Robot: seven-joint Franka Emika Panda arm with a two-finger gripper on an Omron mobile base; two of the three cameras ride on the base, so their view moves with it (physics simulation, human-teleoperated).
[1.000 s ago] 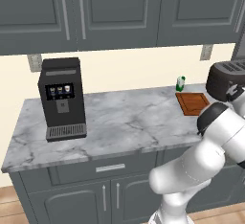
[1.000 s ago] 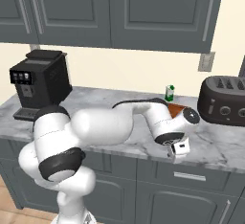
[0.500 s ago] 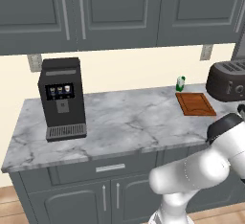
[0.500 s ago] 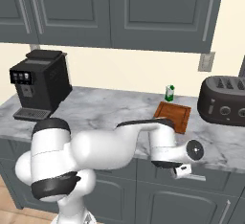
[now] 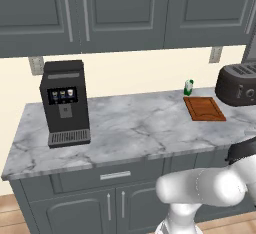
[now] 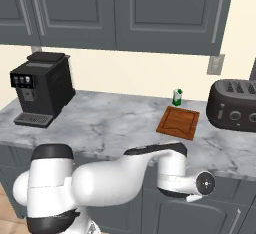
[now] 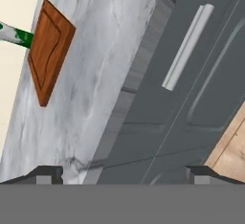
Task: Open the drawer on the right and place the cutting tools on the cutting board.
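In the hand view my gripper (image 7: 124, 175) is open, with nothing between its fingertips (image 7: 45, 174). It faces the slate-grey drawer (image 7: 206, 79) below the counter's edge, a short way off. The drawer is shut, and its silver bar handle (image 7: 186, 46) runs slantwise across the front. The cutting tools are hidden. The reddish-brown cutting board (image 5: 205, 109) (image 6: 178, 122) (image 7: 48, 50) lies bare on the marble counter, left of the toaster. My arm hangs low in front of the cabinets, its wrist (image 6: 204, 183) under the counter's lip.
A small green-and-white bottle (image 5: 188, 87) (image 6: 176, 97) stands at the wall behind the board. A dark toaster (image 5: 237, 84) (image 6: 234, 105) sits at the counter's right end and a black coffee machine (image 5: 65, 103) at the left. Another drawer's handle (image 5: 115, 176) shows further left.
The arm has swung down from counter height, near the board, to below the counter's edge in front of the cabinet. The gripper has stayed open.
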